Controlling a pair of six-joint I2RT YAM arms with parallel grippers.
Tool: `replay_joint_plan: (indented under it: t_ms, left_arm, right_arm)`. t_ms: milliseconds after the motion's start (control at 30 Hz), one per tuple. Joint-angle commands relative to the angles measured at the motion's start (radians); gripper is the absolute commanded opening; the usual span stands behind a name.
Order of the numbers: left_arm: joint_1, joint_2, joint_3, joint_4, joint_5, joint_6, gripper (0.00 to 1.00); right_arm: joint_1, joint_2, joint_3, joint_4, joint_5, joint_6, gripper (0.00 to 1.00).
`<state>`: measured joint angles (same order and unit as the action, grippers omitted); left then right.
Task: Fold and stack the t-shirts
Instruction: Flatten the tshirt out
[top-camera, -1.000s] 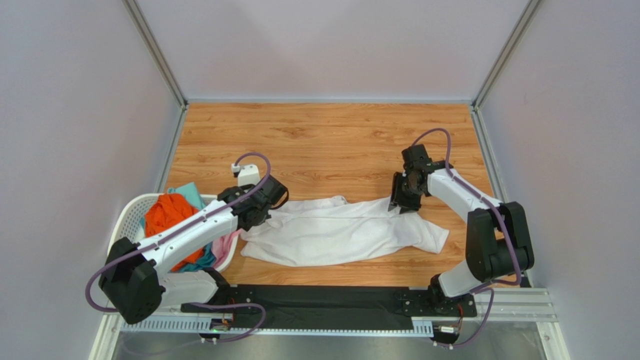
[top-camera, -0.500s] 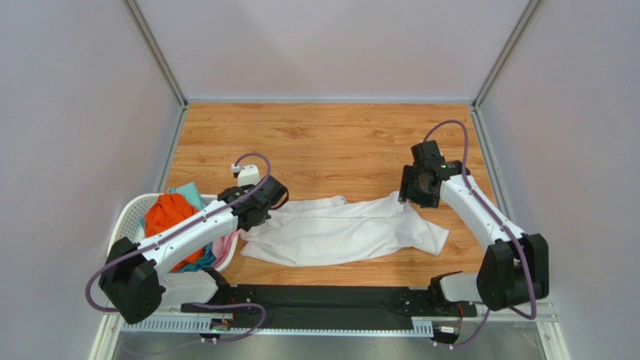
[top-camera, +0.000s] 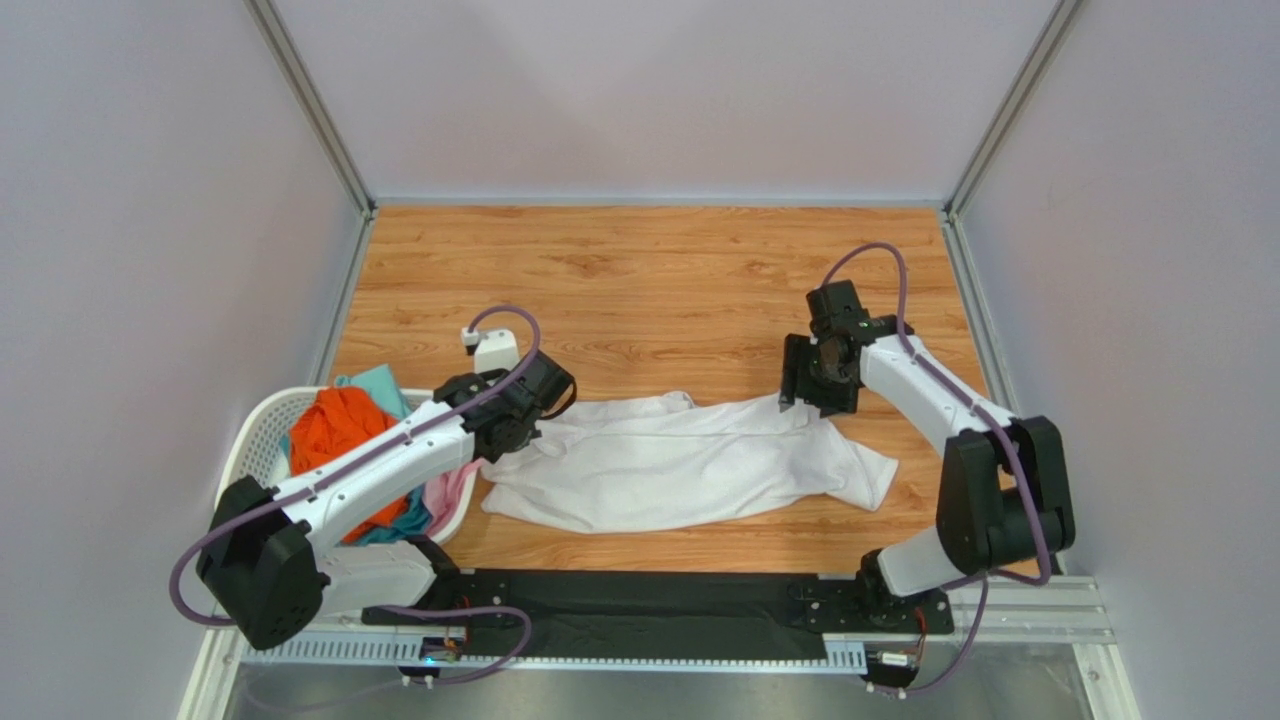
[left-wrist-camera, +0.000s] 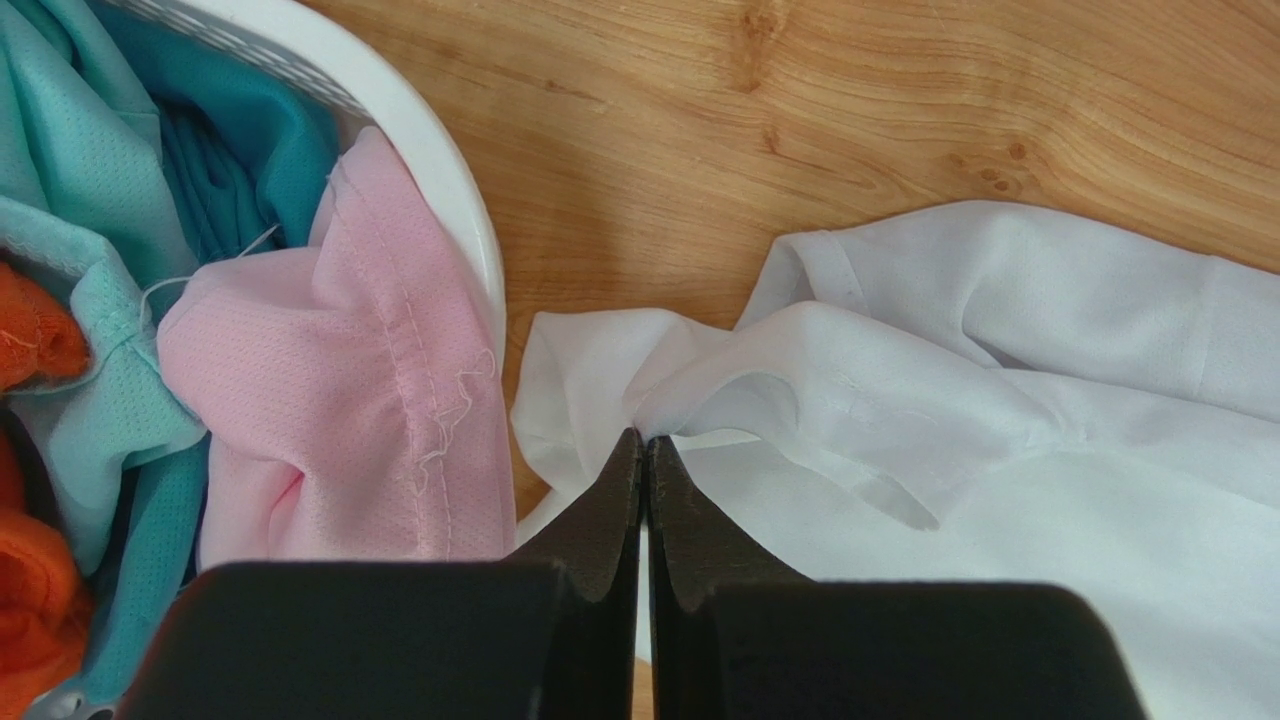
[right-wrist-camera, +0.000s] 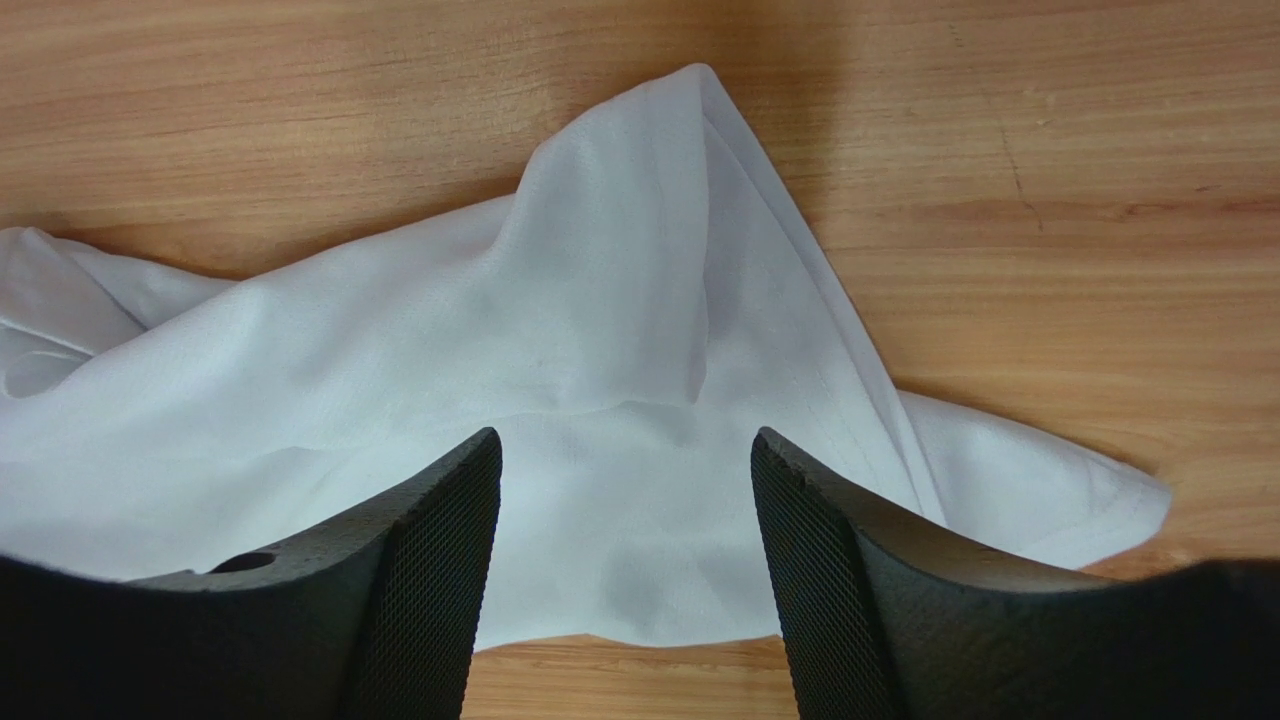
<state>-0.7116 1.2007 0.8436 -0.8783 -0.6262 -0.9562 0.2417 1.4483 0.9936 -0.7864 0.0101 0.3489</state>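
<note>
Returns leftward over peaked fold of white shirt (top-camera: 676, 465) with right gripper (right-wrist-camera: 624, 450) spread wide, holding nothing. Pinches thin crumpled hem with left gripper (left-wrist-camera: 643, 444), fully closed, beside basket (left-wrist-camera: 428, 150). Lies rumpled on wood table (top-camera: 646, 278).

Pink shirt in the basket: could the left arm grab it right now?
Probably not straight away. The pink shirt drapes over the basket rim beside the left gripper with nothing between, but that gripper is shut, seemingly pinching the white shirt, so it must let go first.
</note>
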Motion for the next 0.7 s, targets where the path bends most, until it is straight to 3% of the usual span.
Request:
replay_joint_plan:
  t_ms: [0, 500, 600, 667]
  left_arm:
    - [0.008, -0.026, -0.006, -0.008, -0.012, -0.009, 0.00]
    - [0.015, -0.020, -0.009, -0.016, -0.015, -0.012, 0.00]
    - [0.017, -0.020, -0.009, -0.019, -0.013, -0.013, 0.00]
    - [0.015, -0.023, -0.009, -0.022, -0.012, -0.015, 0.00]
  right_arm:
    - [0.001, 0.070, 0.000, 0.081, -0.038, -0.021, 0.64]
    - [0.001, 0.178, -0.042, 0.156, -0.070, -0.010, 0.58]
    - [0.001, 0.193, -0.036, 0.161, -0.088, -0.007, 0.52]
    - [0.001, 0.189, -0.036, 0.162, -0.093, 0.001, 0.40]
